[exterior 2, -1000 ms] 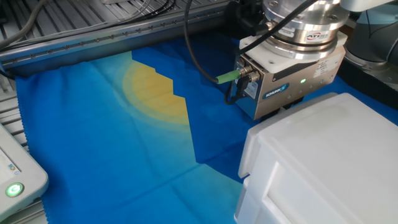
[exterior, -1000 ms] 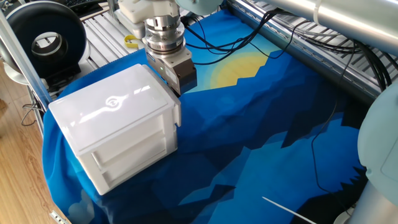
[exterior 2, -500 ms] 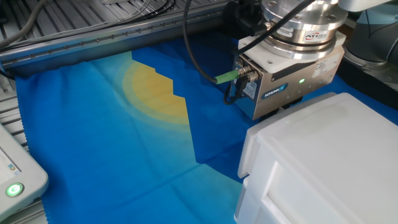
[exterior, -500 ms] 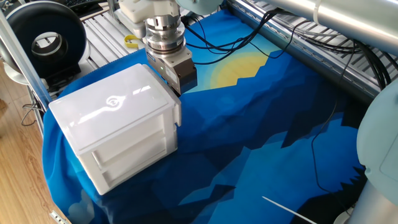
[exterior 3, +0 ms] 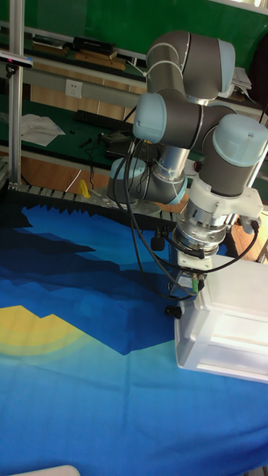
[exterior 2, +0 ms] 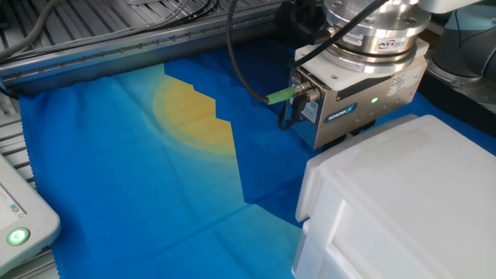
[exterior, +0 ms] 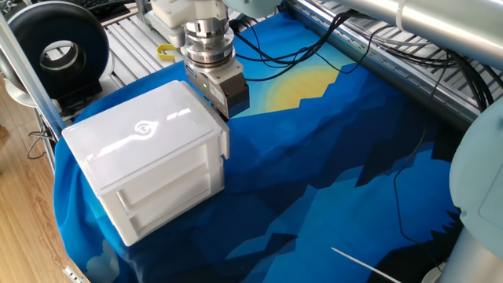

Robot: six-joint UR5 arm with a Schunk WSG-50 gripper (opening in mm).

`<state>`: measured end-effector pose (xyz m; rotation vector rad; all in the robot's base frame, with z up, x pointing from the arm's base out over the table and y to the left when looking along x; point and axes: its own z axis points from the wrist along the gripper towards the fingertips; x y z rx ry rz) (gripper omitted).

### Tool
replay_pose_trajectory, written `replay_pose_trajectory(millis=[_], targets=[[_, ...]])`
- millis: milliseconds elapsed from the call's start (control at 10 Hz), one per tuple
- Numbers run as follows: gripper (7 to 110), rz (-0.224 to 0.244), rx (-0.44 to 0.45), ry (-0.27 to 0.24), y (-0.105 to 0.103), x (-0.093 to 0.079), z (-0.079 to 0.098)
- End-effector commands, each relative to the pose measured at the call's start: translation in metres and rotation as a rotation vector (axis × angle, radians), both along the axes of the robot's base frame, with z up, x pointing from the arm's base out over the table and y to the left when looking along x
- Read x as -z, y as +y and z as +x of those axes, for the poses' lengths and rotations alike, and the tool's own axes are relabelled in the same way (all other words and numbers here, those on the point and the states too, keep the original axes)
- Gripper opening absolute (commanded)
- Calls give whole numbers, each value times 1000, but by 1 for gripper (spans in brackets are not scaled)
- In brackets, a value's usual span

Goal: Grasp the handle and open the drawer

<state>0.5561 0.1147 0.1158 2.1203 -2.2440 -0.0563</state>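
Your gripper (exterior: pixel 222 110) sits left of centre in one fixed view, pressed down behind the white cabinet's (exterior: pixel 141 157) far edge; its fingers are hidden there, so you cannot tell whether they are closed. The handle is nowhere visible. Recessed white side panels (exterior: pixel 169 192) face the lower right of that frame. The blue and yellow cloth (exterior 2: pixel 139 155) spreads under everything.

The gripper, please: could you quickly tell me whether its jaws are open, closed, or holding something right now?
Gripper: cannot be told; its jaws are hidden behind the white cabinet in every view.
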Motion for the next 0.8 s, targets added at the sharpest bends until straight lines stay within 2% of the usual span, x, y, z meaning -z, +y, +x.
replay_pose_trajectory(millis=[0, 700], targets=[[7, 13, 4, 1, 2, -2, 1], [7, 15, -19, 15, -6, -10, 7]])
